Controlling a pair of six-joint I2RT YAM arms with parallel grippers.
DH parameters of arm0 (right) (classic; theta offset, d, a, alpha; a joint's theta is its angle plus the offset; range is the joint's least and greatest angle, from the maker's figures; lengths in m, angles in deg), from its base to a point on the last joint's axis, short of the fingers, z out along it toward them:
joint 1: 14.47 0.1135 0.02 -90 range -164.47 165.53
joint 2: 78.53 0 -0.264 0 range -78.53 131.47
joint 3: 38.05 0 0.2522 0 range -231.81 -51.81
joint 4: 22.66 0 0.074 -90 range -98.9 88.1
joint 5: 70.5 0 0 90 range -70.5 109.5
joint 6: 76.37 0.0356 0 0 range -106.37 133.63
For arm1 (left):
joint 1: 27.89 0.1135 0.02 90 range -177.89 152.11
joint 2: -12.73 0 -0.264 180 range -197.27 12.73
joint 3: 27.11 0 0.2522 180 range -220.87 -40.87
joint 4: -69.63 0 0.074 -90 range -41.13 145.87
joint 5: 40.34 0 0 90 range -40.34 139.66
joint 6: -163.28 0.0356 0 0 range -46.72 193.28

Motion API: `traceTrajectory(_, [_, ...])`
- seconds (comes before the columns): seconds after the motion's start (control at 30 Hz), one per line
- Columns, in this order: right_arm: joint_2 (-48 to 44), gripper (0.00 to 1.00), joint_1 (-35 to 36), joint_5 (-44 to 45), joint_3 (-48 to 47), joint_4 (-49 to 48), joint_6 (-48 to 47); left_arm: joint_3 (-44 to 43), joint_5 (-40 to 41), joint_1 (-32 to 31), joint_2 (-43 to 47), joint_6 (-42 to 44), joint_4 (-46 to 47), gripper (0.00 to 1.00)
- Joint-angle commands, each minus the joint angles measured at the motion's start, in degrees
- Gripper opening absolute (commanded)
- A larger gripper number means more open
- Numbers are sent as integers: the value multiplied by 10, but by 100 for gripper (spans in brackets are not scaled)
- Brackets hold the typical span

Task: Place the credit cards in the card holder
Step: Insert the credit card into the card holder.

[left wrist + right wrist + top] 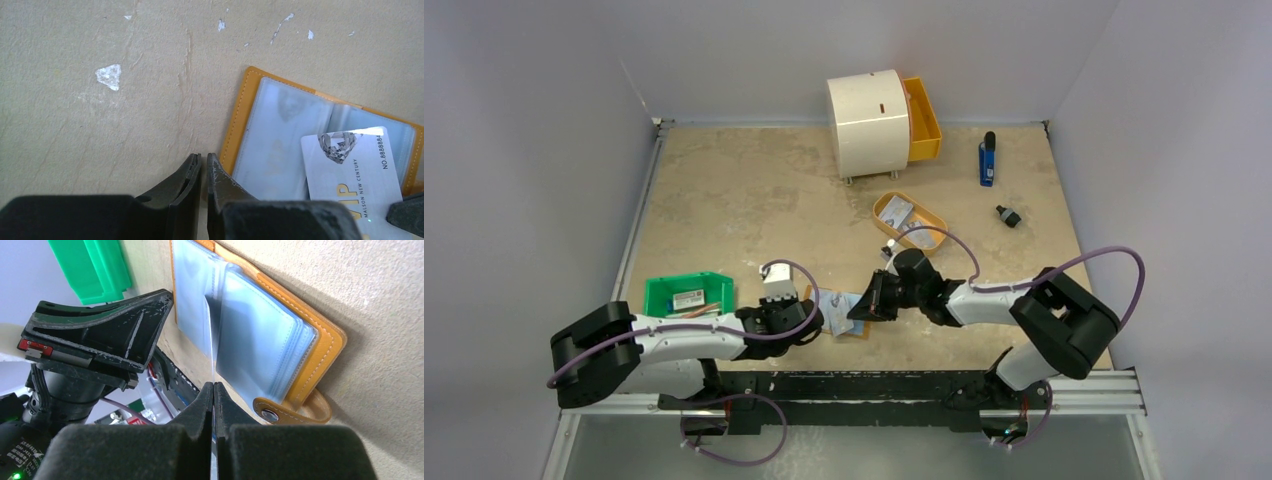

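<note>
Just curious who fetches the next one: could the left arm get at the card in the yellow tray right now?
Probably not directly. The yellow tray sits beyond the right gripper, which is shut on a card over the card holder, so the left gripper would have to go round it.

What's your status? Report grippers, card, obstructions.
Left gripper nearly shut, empty, beside the card holder. Right gripper shut on a card, over the open holder, not yet in a sleeve. Nothing in the way.
</note>
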Motion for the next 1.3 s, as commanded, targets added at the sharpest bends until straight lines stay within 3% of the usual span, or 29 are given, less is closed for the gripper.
traceTrajectory(0.0, [3, 0, 3, 16, 15, -30, 36, 19, -29, 3, 4, -14, 29, 8])
traceTrajectory(0.43, [34, 0, 4, 68, 8, -42, 63, 33, -72, 3, -5, 2, 91, 3])
traceTrajectory(1.27, [1, 0, 4, 143, 9, 11, 53, 30, -84, 3, -18, 10, 108, 0])
